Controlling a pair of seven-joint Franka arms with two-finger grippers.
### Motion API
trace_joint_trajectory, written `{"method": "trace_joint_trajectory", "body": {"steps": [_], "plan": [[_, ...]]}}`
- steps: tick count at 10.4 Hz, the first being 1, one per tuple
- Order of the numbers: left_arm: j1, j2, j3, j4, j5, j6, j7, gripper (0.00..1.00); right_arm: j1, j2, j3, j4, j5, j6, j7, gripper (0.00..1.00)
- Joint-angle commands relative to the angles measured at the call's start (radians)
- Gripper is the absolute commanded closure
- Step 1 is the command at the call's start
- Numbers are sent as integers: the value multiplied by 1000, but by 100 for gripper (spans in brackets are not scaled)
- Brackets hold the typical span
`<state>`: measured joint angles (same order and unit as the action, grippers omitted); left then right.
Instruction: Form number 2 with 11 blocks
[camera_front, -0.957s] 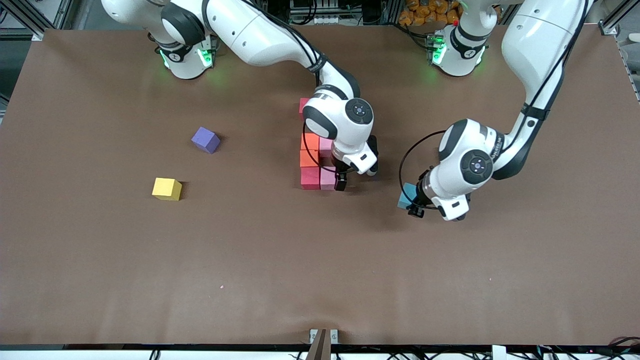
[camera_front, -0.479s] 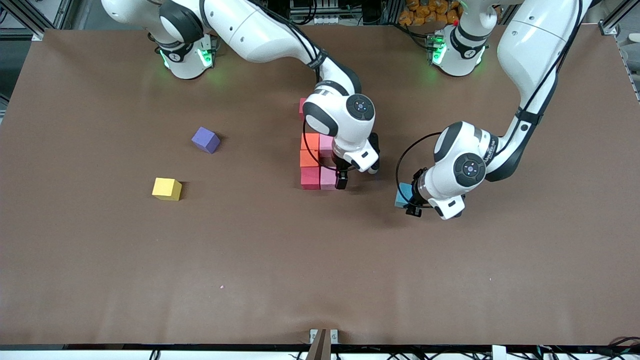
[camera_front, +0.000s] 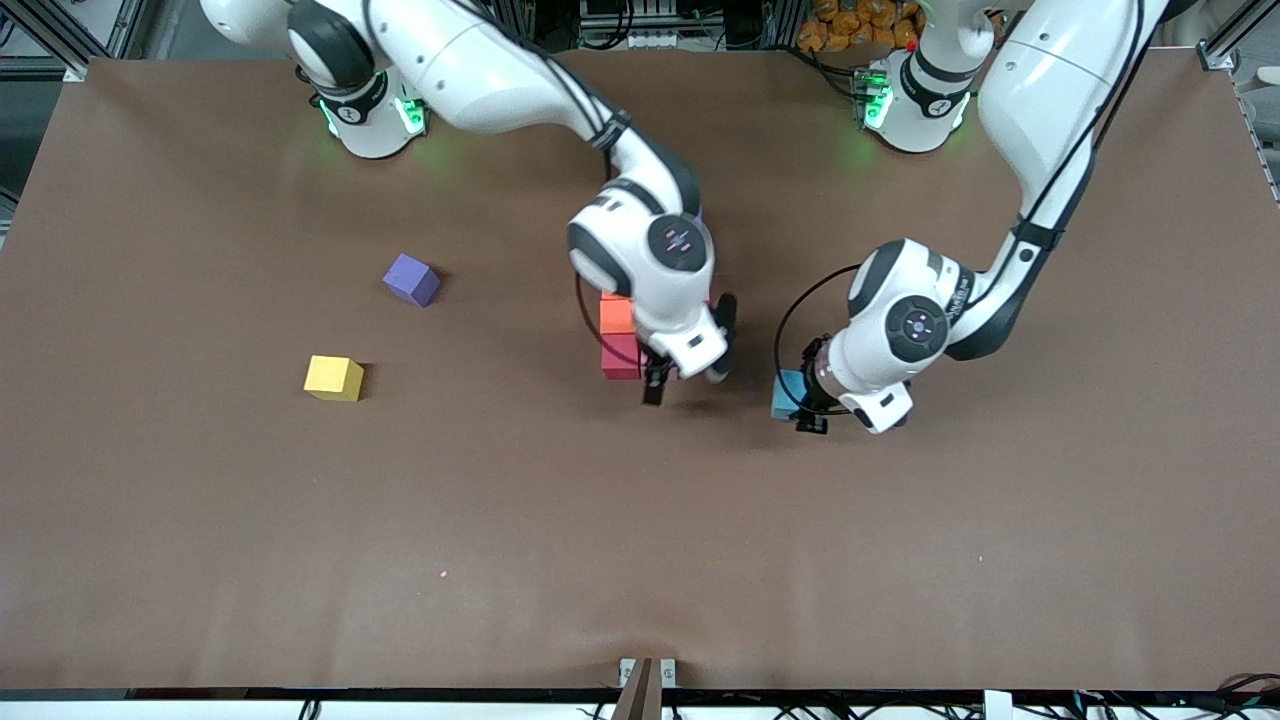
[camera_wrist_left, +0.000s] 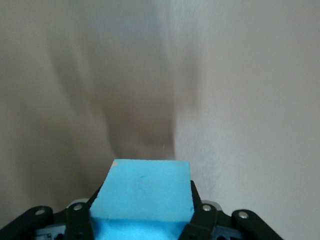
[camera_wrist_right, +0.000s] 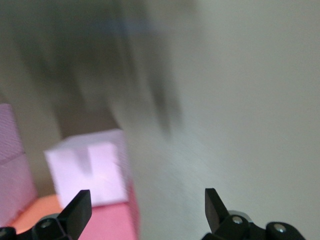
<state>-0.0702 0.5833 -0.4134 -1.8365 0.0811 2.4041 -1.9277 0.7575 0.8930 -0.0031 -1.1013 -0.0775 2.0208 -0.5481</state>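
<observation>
- Front view: a matte yellow cube (camera_front: 333, 378) and a tilted purple cube (camera_front: 411, 279) sit loose toward the right arm's end of the brown table (camera_front: 200, 520).
- Mid-table, the orange cube (camera_front: 616, 314) and red cube (camera_front: 621, 359) of the partly built number 2 (camera_front: 620, 340) touch.
- Above them hangs the right gripper (camera_front: 662, 385), fingers spread, empty.
- Left gripper (camera_front: 805, 405) clamps a light blue foam cube (camera_wrist_left: 142, 192), square-edged, over bare table.
</observation>
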Motion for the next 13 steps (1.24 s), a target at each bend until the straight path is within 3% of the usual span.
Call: {"method": "trace_joint_trajectory", "body": {"steps": [1,7,11,13], "plan": [[-35,12,4,-32,-18,90,-55,56,-94,-40,14,-12,36,-16,-3,0],[-144,53,8,-38,-8,202,-264,57,-399,-106,11,-17,67,-42,-1,0],[-172,73,11,-59,-4,230,-284,57,-610,-132,11,-47,70,-70,-1,0],[-177,67,11,-79,-4,230,-287,57,-658,-147,8,-78,105,-65,7,0]]}}
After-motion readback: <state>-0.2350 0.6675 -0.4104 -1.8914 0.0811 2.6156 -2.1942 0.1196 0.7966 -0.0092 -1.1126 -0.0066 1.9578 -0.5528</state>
